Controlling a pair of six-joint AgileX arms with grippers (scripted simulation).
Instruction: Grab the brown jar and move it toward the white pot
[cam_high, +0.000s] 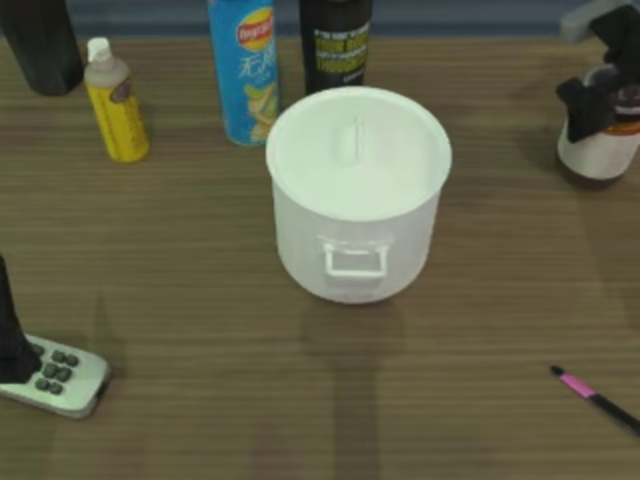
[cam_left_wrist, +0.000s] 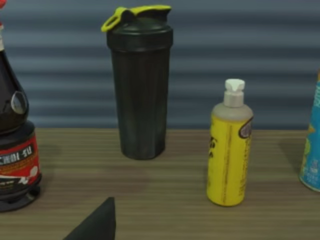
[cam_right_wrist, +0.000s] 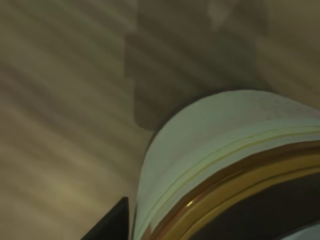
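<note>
The jar (cam_high: 600, 150) stands upright at the table's far right edge, with the right gripper (cam_high: 598, 100) down over its lid and seemingly clamped on it, the gold rim showing in the right wrist view. The pot (cam_high: 358, 190) sits at centre, well apart to the jar's left, so the carry likely runs leftward. The left gripper (cam_high: 12, 350) is parked near the remote (cam_high: 60, 375).

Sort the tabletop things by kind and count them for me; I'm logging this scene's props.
Bottles and shakers: 4 (yellow bottle, black shaker, black bottle with yellow lettering, dark labelled bottle)
Chip cans: 1 (blue can)
Jars: 1 (brown jar, at the right gripper)
Pots: 1 (white pot)
Remotes: 1 (remote)
Pens: 1 (pink-and-black pen)
Total: 9
</note>
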